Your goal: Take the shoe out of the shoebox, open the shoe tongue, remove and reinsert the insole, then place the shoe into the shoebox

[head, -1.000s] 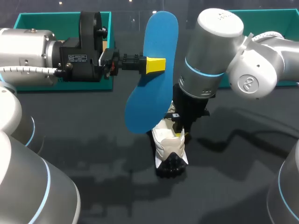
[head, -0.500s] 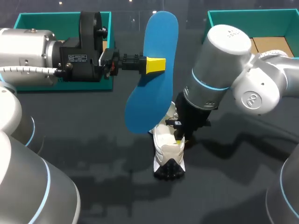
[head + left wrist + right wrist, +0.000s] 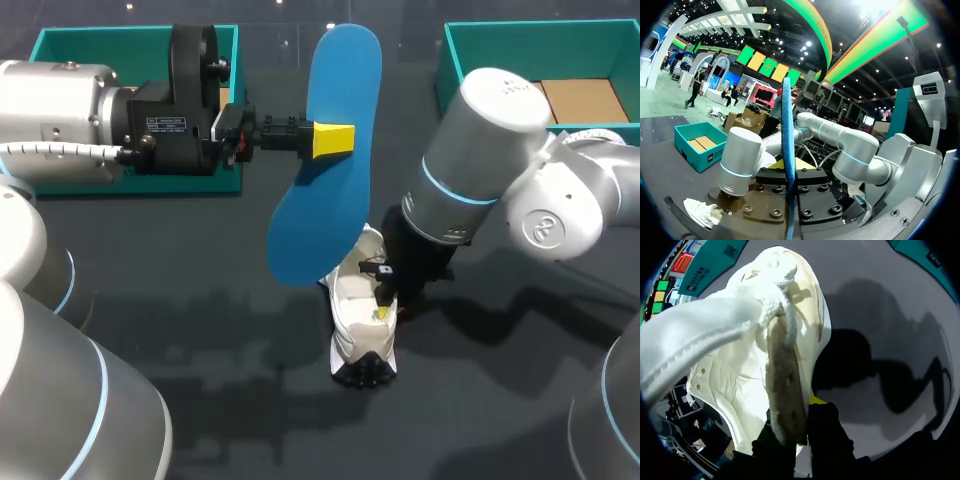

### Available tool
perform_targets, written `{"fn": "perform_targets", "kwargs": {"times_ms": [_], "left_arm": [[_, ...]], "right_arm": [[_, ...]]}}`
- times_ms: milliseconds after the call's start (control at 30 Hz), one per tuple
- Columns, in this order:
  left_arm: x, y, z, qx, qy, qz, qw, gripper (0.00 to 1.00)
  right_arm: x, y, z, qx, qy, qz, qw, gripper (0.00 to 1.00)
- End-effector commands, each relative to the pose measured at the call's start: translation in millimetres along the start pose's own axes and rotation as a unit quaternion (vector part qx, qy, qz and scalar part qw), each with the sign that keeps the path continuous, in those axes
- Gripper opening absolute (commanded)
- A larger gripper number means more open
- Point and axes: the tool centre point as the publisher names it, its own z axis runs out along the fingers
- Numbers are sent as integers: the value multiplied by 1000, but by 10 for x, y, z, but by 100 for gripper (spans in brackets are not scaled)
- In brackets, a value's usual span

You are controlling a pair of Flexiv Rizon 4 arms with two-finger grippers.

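Observation:
My left gripper (image 3: 335,139) is shut on a blue insole (image 3: 320,220) and holds it upright in the air above the table's middle. In the left wrist view the insole (image 3: 787,130) shows edge-on between the fingers. Below it a white shoe (image 3: 357,320) lies on the dark table, its black heel toward the front edge. My right gripper (image 3: 383,300) is shut on the shoe's side wall. In the right wrist view the shoe (image 3: 740,375) fills the space ahead, and its rim sits pinched in the gripper (image 3: 800,427).
A teal shoebox (image 3: 500,30) with brown card inside stands at the back right. A second teal box (image 3: 80,40) stands at the back left, partly behind my left arm. The dark tabletop (image 3: 240,400) in front is bare.
My right arm has swung to the right and lower, and the shoe has shifted slightly toward the front with it. The left arm and the insole have stayed where they were.

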Motion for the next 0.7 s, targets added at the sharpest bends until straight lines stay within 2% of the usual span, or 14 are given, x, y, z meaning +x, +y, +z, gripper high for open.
{"fn": "perform_targets", "kwargs": {"times_ms": [33, 167, 200, 267, 300, 500, 667, 700], "left_arm": [[2, 11, 5, 1, 0, 0, 1000, 0], [2, 11, 5, 1, 0, 0, 1000, 0], [2, 11, 5, 1, 0, 0, 1000, 0], [2, 11, 5, 1, 0, 0, 1000, 0], [2, 11, 5, 1, 0, 0, 1000, 0], [2, 11, 5, 1, 0, 0, 1000, 0], [2, 11, 5, 1, 0, 0, 1000, 0], [2, 11, 5, 1, 0, 0, 1000, 0]], "right_arm": [[-14, -39, 50, -4, 1, 3, 1000, 0], [0, -52, 69, -1, 2, 7, 1000, 0], [2, -56, 70, -2, 5, 8, 1000, 5], [5, -68, 47, -6, 9, 9, 1000, 62], [8, -74, 23, -10, 10, 9, 1000, 100], [4, -134, -245, -39, 29, 9, 999, 100], [-66, -163, -607, -53, 83, 1, 995, 100], [-82, -167, -684, -42, 91, 10, 995, 100]]}}
